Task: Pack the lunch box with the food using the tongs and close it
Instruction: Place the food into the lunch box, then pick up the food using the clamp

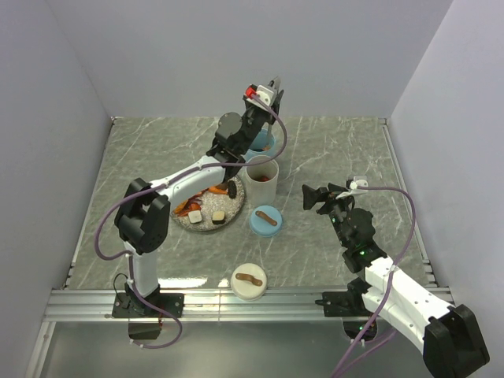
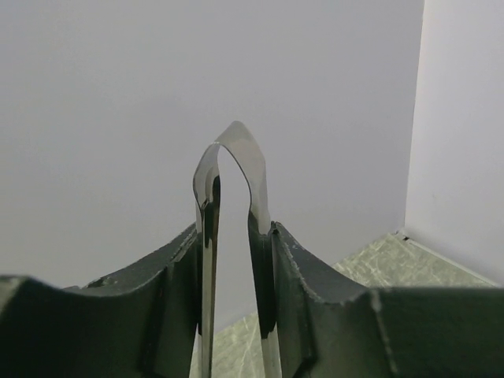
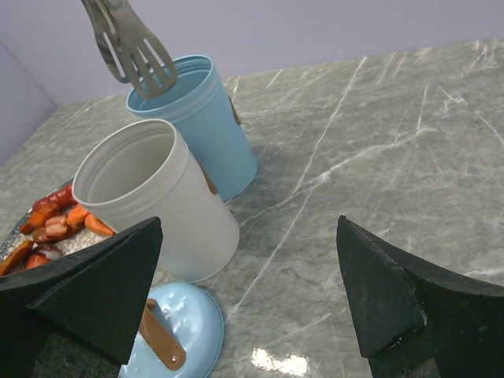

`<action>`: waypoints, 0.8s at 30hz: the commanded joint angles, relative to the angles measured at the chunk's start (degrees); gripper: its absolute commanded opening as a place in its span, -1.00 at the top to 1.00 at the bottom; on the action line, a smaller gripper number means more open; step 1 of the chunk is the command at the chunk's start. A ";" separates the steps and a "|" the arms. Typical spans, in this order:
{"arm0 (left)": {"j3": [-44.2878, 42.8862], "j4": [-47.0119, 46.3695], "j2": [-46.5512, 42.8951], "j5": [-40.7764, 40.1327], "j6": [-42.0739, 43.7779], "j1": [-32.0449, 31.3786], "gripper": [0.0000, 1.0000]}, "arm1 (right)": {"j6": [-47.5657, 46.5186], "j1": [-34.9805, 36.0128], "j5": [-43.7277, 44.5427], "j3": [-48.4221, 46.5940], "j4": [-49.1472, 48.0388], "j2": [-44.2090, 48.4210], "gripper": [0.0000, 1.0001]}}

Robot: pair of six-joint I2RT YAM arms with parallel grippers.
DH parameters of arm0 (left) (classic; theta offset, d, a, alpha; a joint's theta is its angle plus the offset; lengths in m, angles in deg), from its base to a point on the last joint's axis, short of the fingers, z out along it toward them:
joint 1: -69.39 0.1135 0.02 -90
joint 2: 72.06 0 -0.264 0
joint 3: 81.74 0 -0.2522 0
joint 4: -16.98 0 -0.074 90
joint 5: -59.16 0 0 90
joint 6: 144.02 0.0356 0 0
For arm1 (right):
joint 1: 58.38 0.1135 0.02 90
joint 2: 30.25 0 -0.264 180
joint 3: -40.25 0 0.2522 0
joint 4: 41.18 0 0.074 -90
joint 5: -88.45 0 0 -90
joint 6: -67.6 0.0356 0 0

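My left gripper [image 1: 253,124] [image 2: 234,236] is shut on the tongs [image 2: 236,142], one finger pressing each arm, with the joined end pointing away from the wrist. The forked tips of the tongs [image 3: 138,47] hang over the mouth of the lunch box's blue cup [image 1: 262,142] [image 3: 206,118], slightly apart with nothing between them. The white cup [image 1: 261,179] [image 3: 153,197] stands in front of it, open. Food [image 1: 206,206] [image 3: 59,216] lies on the plate [image 1: 228,221] left of the cups. My right gripper [image 1: 327,195] [image 3: 248,228] is open and empty to the right of the cups.
A blue lid [image 1: 266,220] [image 3: 177,335] with a brown strap lies in front of the white cup. A white lid [image 1: 249,281] sits near the front edge. Walls close the table at the back and on both sides.
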 commanded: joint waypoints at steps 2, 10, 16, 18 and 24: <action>2.00 -4.23 -5.88 -1.83 1.21 0.00 0.19 | -0.54 -0.36 -0.27 -1.53 -3.64 -0.37 -0.96; 12.98 -7.74 -19.75 -4.56 4.28 0.00 0.28 | -0.54 -0.45 -0.53 -1.62 -3.64 -0.64 -0.96; 20.71 -4.16 -29.43 -10.35 2.97 0.00 0.28 | -0.37 -0.45 -0.36 -1.62 -3.38 -0.37 -0.96; 24.30 -0.82 -33.39 -13.86 1.57 -0.09 0.28 | -0.46 -0.45 -0.36 -1.62 -3.46 -0.29 -0.96; 34.86 5.96 -40.52 -26.53 -5.73 -0.61 0.29 | -0.37 -0.36 -0.79 -1.53 -3.29 -0.02 -0.96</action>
